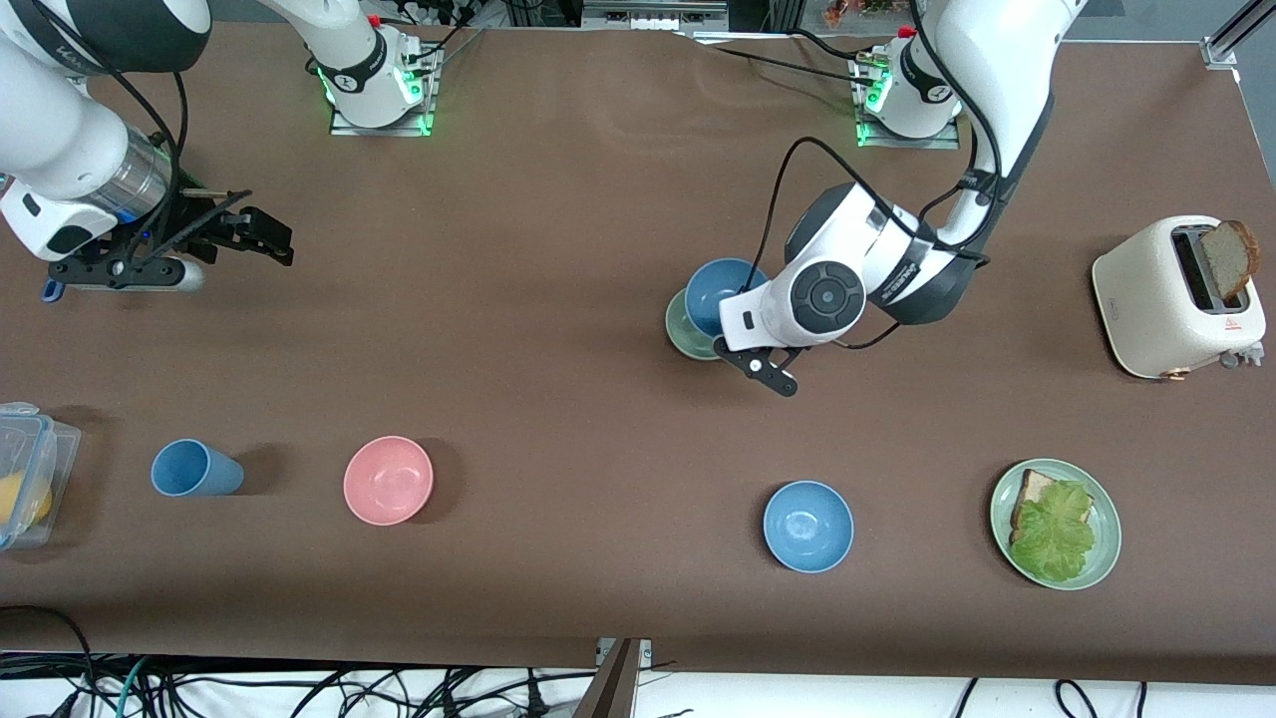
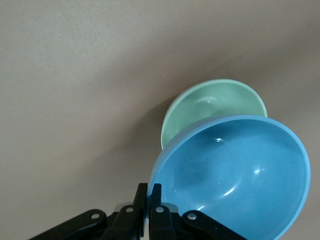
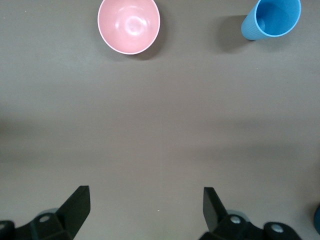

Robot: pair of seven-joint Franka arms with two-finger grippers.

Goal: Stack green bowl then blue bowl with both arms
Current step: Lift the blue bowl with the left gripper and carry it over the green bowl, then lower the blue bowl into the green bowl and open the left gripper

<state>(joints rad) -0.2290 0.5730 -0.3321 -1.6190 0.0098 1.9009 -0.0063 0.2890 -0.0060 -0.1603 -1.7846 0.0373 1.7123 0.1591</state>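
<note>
**Brown bench, blue bowl held above the green one**

Brown matting covers the whole bench [image 1: 558,299], smooth and plain, with a white floor strip and loose cables along the bottom edge of the frame. Both arm bases stand on lit metal plates at the top of the frame.

Just right of centre, the left tool [image 2: 149,197] has its fingers pinched together on the rim of the blue bowl [image 1: 720,291], which hangs tilted over the green bowl [image 1: 686,334]. The green bowl sits on the bench, partly hidden under the blue one; whether the two touch cannot be told.

At the upper left of the frame the right tool [image 3: 145,200] waits above bare bench, its fingers spread wide with nothing between them.

Along the lower part of the frame, from its left: a clear plastic box [image 1: 28,469] with something yellow inside, a blue cup [image 1: 191,469] standing upright, a pink bowl [image 1: 388,480], a second blue bowl [image 1: 807,526], and a green plate [image 1: 1102,534] carrying bread and lettuce. At the right edge stands a cream toaster [image 1: 1156,299] with a slice of bread [image 1: 1228,257] sticking up from its slot.
</note>
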